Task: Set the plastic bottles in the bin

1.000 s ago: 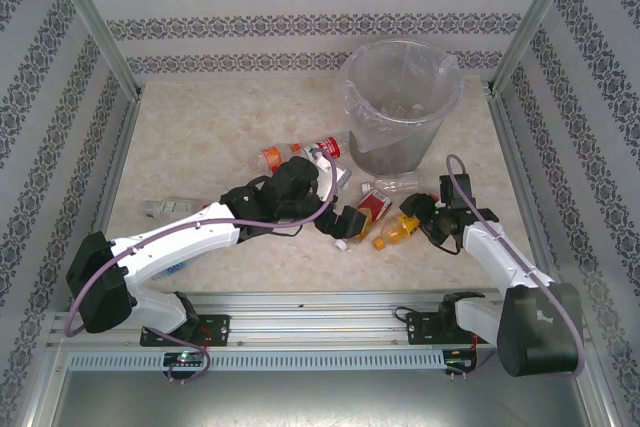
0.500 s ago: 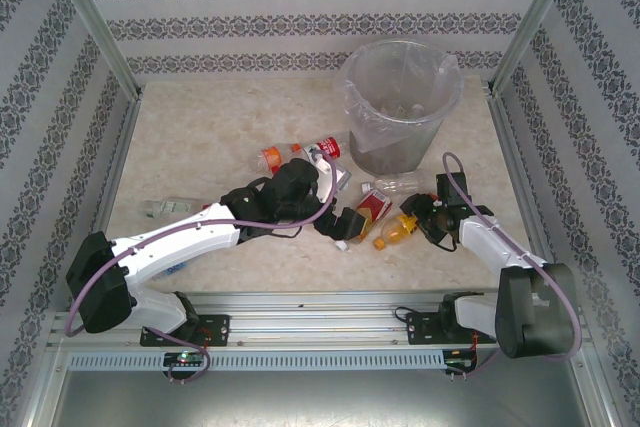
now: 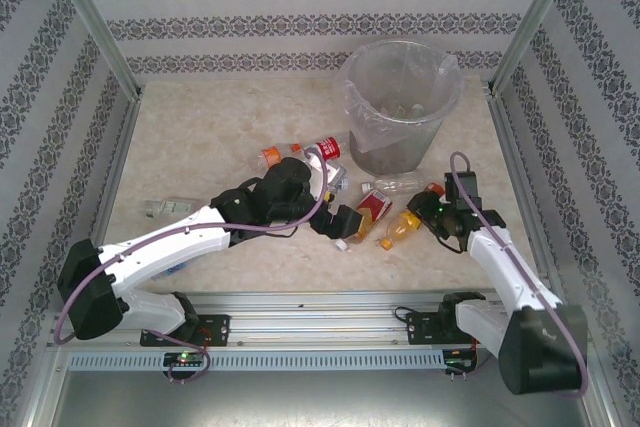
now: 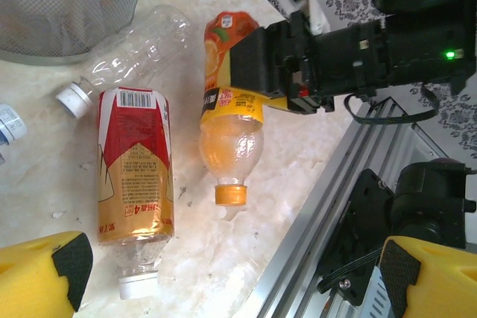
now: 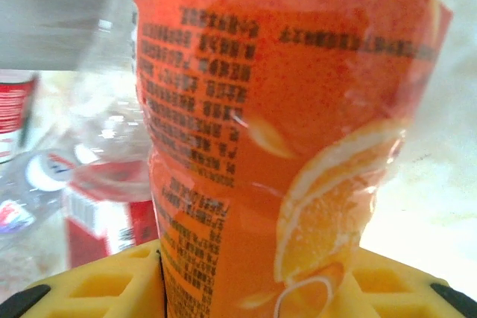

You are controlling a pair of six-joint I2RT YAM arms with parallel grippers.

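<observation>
Plastic bottles (image 3: 272, 158) lay clustered mid-table. One clear plastic bottle (image 3: 165, 207) lay apart near the left wall, with bare marble tabletop (image 3: 200, 137) behind it. The left gripper (image 3: 342, 223) hovered, fingers wide apart, over a red-labelled bottle (image 4: 134, 176). Just right of it, the orange-labelled bottle (image 4: 231, 139) lay near the front metal rail (image 4: 320, 206), with the right gripper (image 3: 415, 217) clamped on its label. The bag-lined round grey bin (image 3: 395, 142) stood behind, near the back wall.

bin (image 3: 400, 139): one | plastic bottles (image 3: 372, 205) lying on the table (image 3: 220, 127): six in plain sight | orange-labelled: two, juice bottle (image 3: 399, 229) and far bottle (image 3: 270, 157) | red-labelled bottles (image 3: 326, 148): two | clear bottles (image 3: 396, 185): two | more bottles part-hidden under the left arm (image 3: 170, 239): count unclear | bottles inside the bin: cannot be counted | arms: two, left arm and right arm (image 3: 510, 267)
</observation>
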